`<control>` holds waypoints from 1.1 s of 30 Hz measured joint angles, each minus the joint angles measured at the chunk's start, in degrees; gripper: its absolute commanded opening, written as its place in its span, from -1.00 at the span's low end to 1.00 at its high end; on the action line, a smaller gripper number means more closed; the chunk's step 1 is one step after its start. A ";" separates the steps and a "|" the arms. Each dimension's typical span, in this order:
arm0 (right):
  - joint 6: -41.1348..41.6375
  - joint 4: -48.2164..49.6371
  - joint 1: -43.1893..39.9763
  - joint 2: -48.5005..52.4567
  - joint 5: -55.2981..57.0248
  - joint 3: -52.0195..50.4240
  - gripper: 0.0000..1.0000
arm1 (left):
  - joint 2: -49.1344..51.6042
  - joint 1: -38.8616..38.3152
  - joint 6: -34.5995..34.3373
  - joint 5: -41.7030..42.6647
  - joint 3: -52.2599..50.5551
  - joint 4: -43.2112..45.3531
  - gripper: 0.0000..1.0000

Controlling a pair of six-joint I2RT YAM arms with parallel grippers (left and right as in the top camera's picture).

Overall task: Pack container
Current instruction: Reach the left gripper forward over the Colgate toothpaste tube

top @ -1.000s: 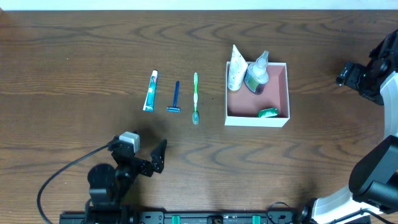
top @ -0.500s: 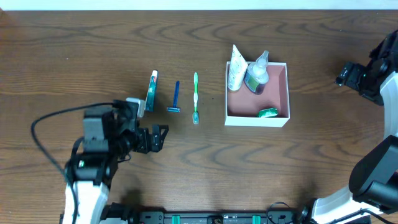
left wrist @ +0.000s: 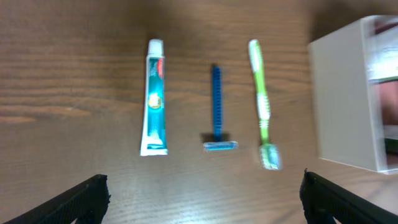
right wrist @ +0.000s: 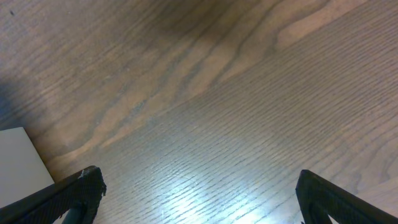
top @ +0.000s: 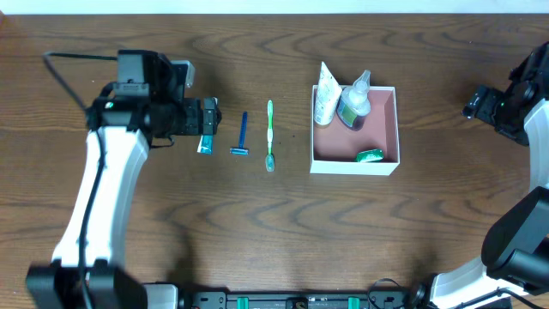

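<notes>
The container point(top: 382, 129), white-walled with a pink inside, sits right of centre. It holds a white tube point(top: 325, 99), a clear bottle point(top: 353, 101) and a small green item point(top: 370, 155). Left of it lie a green toothbrush point(top: 270, 135), a blue razor point(top: 242, 135) and a teal toothpaste tube point(top: 206, 142). My left gripper point(top: 208, 118) hovers open over the toothpaste's upper part and holds nothing. The left wrist view shows the toothpaste point(left wrist: 154, 99), razor point(left wrist: 217, 109), toothbrush point(left wrist: 262, 106) and container wall point(left wrist: 348, 93) beyond the gripper point(left wrist: 202, 199). My right gripper point(top: 474, 103) is open, right of the container.
The right wrist view shows bare wood under the open right gripper point(right wrist: 199, 199) and a white corner of the container point(right wrist: 22, 162) at lower left. The right arm's base stands at the table's front edge.
My left arm has swung from the table's front edge up and back to the toothpaste, its gripper staying open. The right arm and all objects have not moved.
</notes>
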 measured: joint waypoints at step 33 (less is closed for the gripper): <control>0.00 0.02 0.00 0.00 0.00 0.00 0.99 | 21.94 -4.37 -1.38 -16.06 0.00 11.23 0.96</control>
